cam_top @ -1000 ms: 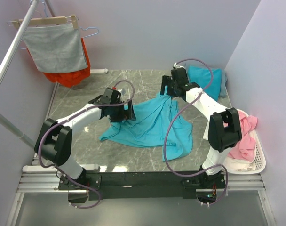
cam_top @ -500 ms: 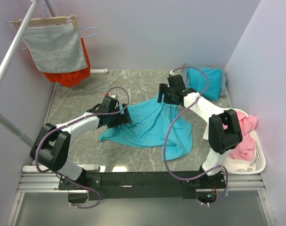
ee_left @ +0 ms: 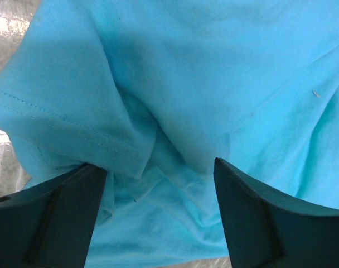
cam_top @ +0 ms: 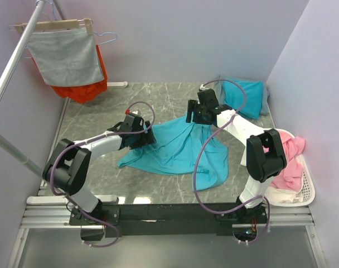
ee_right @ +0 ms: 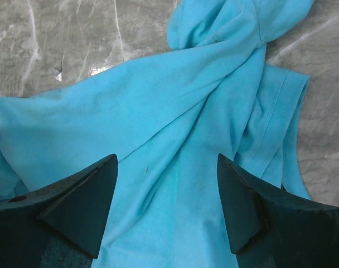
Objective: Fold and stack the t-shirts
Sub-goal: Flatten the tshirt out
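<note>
A crumpled turquoise t-shirt [cam_top: 180,148] lies spread across the middle of the marble table. It fills the left wrist view [ee_left: 175,84] and most of the right wrist view [ee_right: 175,128]. A second teal t-shirt [cam_top: 245,92] lies folded at the back right. My left gripper [cam_top: 149,137] is open, low over the shirt's left edge, with bunched cloth and a hemmed edge between its fingers [ee_left: 63,218]. My right gripper [cam_top: 195,115] is open over the shirt's far upper edge, its fingers [ee_right: 253,206] spread above the fabric.
A hanger rail at the back left holds a grey cloth [cam_top: 66,56] and an orange-red garment [cam_top: 86,89]. A slanting metal pole [cam_top: 13,67] crosses the left side. A white basket [cam_top: 306,187] with pink and white clothes stands at the right edge.
The left arm has dropped lower, its gripper staying at the shirt's left edge. The right gripper has moved slightly left and nearer over the shirt. The shirt lies much the same.
</note>
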Robot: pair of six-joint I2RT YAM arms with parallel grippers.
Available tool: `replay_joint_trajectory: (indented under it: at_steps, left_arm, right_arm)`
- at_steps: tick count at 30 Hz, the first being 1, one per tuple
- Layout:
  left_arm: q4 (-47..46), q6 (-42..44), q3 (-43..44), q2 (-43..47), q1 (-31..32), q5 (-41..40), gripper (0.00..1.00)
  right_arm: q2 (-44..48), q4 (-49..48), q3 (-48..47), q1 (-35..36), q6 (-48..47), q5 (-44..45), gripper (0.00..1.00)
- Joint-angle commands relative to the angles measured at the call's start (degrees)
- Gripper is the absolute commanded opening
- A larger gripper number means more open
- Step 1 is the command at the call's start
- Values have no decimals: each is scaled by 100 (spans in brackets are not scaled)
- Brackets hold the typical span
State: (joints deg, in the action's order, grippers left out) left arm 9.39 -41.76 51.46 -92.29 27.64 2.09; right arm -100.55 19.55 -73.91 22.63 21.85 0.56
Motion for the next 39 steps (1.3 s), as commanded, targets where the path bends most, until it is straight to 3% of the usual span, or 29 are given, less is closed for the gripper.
replay_joint_trajectory:
  at_steps: [1,8,10,11,18,25,31,35,39]
  left_arm:
    - [-315,-96,233,-148,22,-33,77]
    - [-227,-17,434,-114,31,-191,18]
    - [-17,71,601,-105,31,-400,10]
    - [19,106,645,-105,22,-446,2]
    - [133,343,918,-166,-293,-551,1]
    - [441,818,1550,-500,-1513,-525,1]
    - [774,1345,2850,-1571,-2051,-86,1]
    - [1241,1487,3729,-2336,-2201,-129,1]
    - [872,1434,3616,-2512,-2403,151,1]
  right_arm:
    - [-52,-144,8,40,30,23,77]
    - [-52,-171,210,39,-31,155,74]
    - [-61,-180,289,31,-40,208,74]
    - [-52,-162,315,39,-49,225,73]
    - [-8,-145,421,39,-75,269,72]
    - [159,-101,562,13,-146,726,71]
    - [71,-145,518,-206,-146,779,71]
    - [106,-153,500,-312,-277,218,70]
    - [80,22,553,-312,-357,-485,70]
